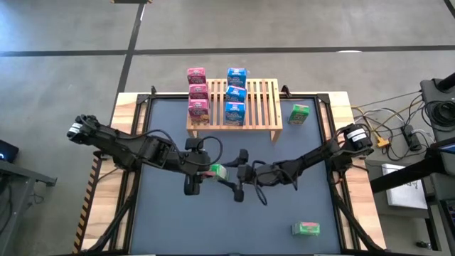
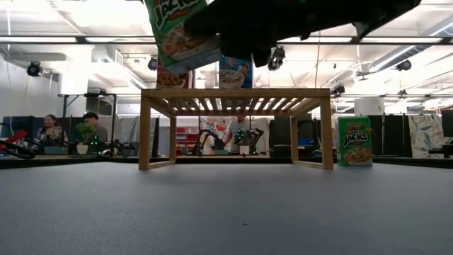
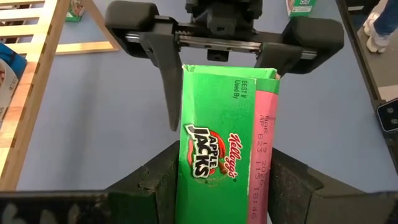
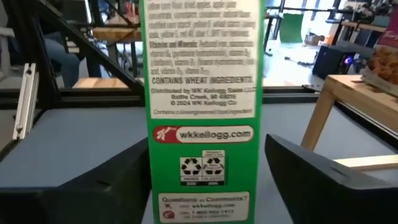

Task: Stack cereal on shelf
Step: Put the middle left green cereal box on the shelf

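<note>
My left gripper [image 1: 202, 171] is shut on a green cereal box [image 1: 217, 171] in the air over the table's middle, in front of the wooden shelf [image 1: 259, 103]. My right gripper [image 1: 230, 175] is open. Its two fingers [image 3: 169, 87] stand on either side of the box's far end [image 3: 227, 78]. Three pink boxes [image 1: 197, 92] and three blue boxes [image 1: 235, 94] stand in two rows on the shelf's slats. A second green box [image 1: 299, 114] stands upright on the table to the right of the shelf. A third [image 1: 306, 228] lies flat at the near right. My left gripper pinches the green box between its two fingers [image 3: 155, 183], on two opposite faces near the end toward its wrist [image 3: 186, 193]. The fingers come slanting down from the table's left and lie along the box. The box [image 2: 180, 32] is lifted clear and tilted. My right gripper stands around the box's other end [image 4: 202, 155] from the table's right. I cannot tell whether its fingers touch the box.
The shelf's right third [image 1: 264, 99] has bare slats. The space under the shelf [image 2: 233, 134] is open. The dark mat [image 1: 170, 220] has free room at the near left. Cables and equipment [image 1: 405, 135] lie beyond the table's right edge. People sit in the room beyond [image 2: 49, 131].
</note>
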